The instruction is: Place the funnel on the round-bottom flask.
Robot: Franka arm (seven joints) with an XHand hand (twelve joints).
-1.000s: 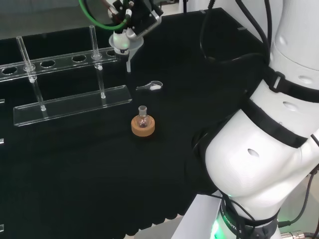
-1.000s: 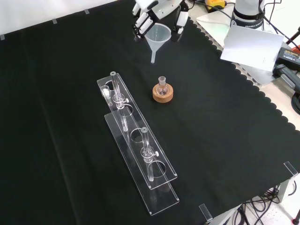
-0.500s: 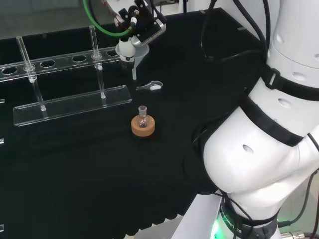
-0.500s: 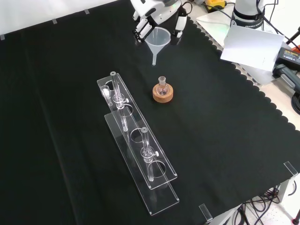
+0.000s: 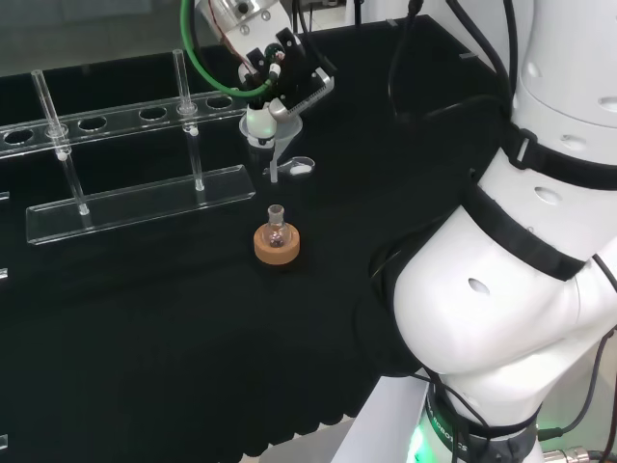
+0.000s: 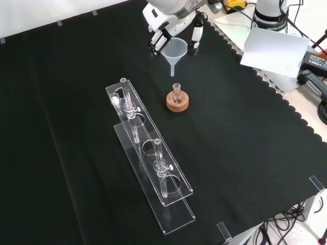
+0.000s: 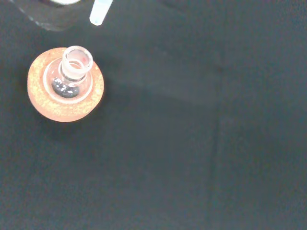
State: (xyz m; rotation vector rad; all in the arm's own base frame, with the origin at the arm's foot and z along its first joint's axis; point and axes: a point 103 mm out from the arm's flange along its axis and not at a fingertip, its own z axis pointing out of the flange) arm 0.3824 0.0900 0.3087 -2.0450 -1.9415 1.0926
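Observation:
A small clear round-bottom flask (image 5: pixel 277 225) (image 6: pixel 177 93) (image 7: pixel 72 72) sits upright on a cork ring (image 5: pixel 277 245) (image 6: pixel 177 101) (image 7: pixel 64 103) in the middle of the cloth. The hand (image 5: pixel 285 72) (image 6: pixel 171 20) is shut on a clear funnel (image 5: pixel 271 135) (image 6: pixel 173 51), held in the air with its stem pointing down. In the front view the funnel hangs above and just behind the flask. In the wrist view the stem tip (image 7: pixel 100 13) lies close beside the flask's mouth, not over it.
A long clear tube rack (image 5: pixel 116 183) (image 6: pixel 148 163) with upright glass rods stands left of the flask in the head view. A small white scoop-like piece (image 5: pixel 294 168) lies on the cloth beyond the flask. White arm links (image 5: pixel 521 241) stand at the right.
The hand has carried the funnel down and toward the flask; in the head view it moved right and lower, in the front view lower toward the cork ring.

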